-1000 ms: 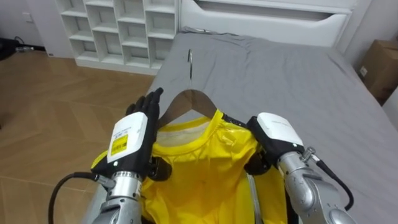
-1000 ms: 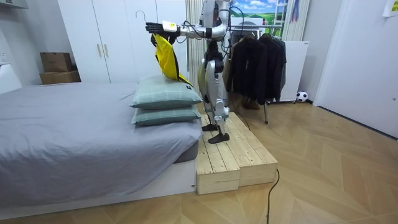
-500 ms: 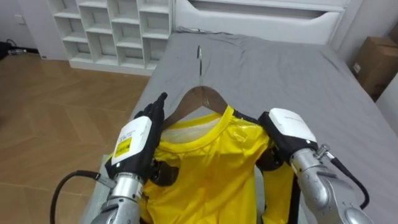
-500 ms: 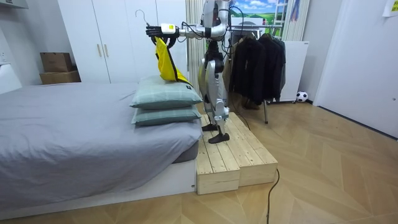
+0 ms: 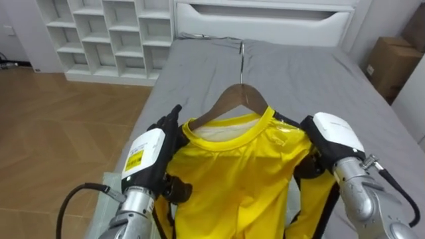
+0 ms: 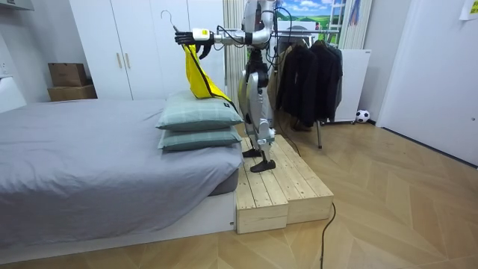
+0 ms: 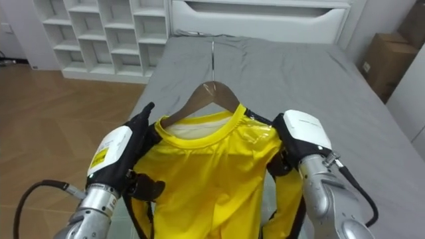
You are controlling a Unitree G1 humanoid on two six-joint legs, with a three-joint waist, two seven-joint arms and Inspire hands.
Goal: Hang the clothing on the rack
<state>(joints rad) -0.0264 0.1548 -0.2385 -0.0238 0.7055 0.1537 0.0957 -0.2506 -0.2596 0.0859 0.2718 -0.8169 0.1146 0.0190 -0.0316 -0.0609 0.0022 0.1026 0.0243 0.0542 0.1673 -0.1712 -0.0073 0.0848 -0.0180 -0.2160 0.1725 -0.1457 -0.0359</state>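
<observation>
The robot's head camera has swung over the bed (image 5: 199,73), so the hanger (image 5: 240,99) now sits higher in the eye views. Don't read that as much of a lift: in the room view the yellow shirt (image 5: 232,172) has barely risen. It still hangs over the pillows (image 6: 198,112).

The shirt is on the hanger, and you carry it between both hands. The left hand (image 5: 151,147) lies along one shoulder of the shirt with its fingers straight, pressing rather than clasping. The right hand (image 5: 334,136) is at the other shoulder, and I cannot tell what its fingers do behind the cloth.

The robot stands on the wooden platform (image 6: 280,187) facing the bed. The dark clothes (image 6: 308,78) hang behind it, so I judge you must turn before hanging.
</observation>
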